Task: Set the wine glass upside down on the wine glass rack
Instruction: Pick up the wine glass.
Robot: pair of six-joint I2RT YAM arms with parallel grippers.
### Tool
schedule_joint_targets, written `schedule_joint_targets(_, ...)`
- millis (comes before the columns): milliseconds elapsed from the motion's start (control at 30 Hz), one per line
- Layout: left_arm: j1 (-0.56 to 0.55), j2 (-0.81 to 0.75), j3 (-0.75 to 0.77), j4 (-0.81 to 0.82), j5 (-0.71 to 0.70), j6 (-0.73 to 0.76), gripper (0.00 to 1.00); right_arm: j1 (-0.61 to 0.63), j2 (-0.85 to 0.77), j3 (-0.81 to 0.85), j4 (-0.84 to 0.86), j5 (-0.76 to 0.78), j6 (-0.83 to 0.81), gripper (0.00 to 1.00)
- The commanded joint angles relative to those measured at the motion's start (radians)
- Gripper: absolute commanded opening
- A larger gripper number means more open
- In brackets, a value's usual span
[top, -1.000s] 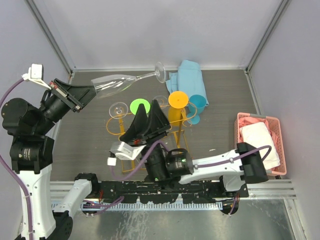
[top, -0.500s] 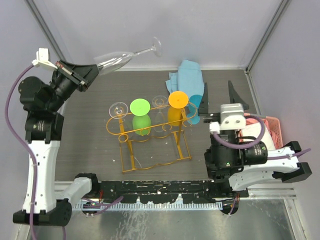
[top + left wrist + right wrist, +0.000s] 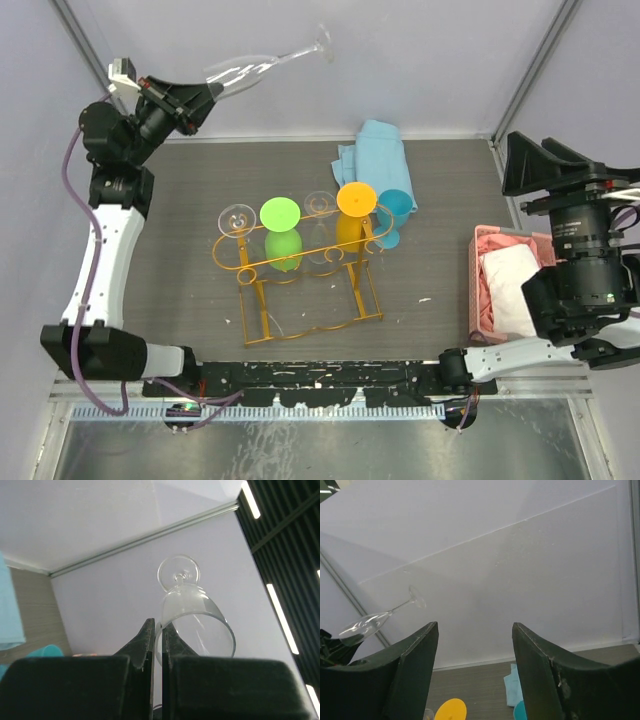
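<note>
A clear wine glass [image 3: 245, 70] hangs high near the back wall just left of the middle, lying almost level with its foot pointing right. My left gripper [image 3: 205, 95] is shut on the rim of its bowl; in the left wrist view one finger sits inside the wine glass [image 3: 195, 615] and one outside, at the left gripper [image 3: 159, 630]. The orange-gold wine glass rack [image 3: 300, 262] stands mid-table, with clear, green and orange glasses hanging upside down on it. My right gripper [image 3: 515, 160] is raised at the far right, open and empty; from the right gripper [image 3: 475, 630] the wine glass [image 3: 370, 622] shows far left.
A blue cloth [image 3: 375, 150] lies behind the rack, with a blue glass [image 3: 395, 205] beside the rack's right end. A pink basket [image 3: 500, 238] holding a white cloth sits at the right under my right arm. Grey walls enclose the table on three sides.
My left arm has moved the wine glass back toward the far wall. The right arm swung from over the rack to the far right and rose, jaws slightly wider.
</note>
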Motion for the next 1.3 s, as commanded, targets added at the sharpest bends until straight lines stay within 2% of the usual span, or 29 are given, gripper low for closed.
schedule_joint_targets(0,-0.016,0.097,0.026,0.428,0.046,-0.267,0.00,0.001,-0.086,-0.002,-0.269,0.018,0.345,0.66)
schedule_joint_targets(67,-0.027,0.150,0.040,0.521,0.052,-0.327,0.00,0.002,-0.124,0.012,-0.359,0.029,0.425,0.66)
schedule_joint_targets(133,-0.039,0.191,0.076,0.535,0.064,-0.331,0.00,0.006,-0.125,0.026,-0.373,0.071,0.426,0.66)
schedule_joint_targets(300,-0.072,0.258,0.159,0.495,0.072,-0.286,0.00,0.080,-0.086,0.130,-0.291,0.118,0.290,0.68)
schedule_joint_targets(567,-0.082,0.314,0.211,0.519,0.074,-0.293,0.00,0.319,-0.100,0.299,-0.228,0.067,0.141,0.69)
schedule_joint_targets(767,-0.081,0.331,0.229,0.517,0.087,-0.295,0.00,0.546,-0.129,0.404,-0.207,0.005,0.056,0.70)
schedule_joint_targets(933,-0.081,0.348,0.256,0.517,0.096,-0.295,0.00,0.699,-0.129,0.472,-0.081,-0.044,-0.126,0.70)
schedule_joint_targets(1267,-0.081,0.384,0.289,0.530,0.115,-0.302,0.00,0.968,-0.145,0.621,0.064,-0.148,-0.408,0.71)
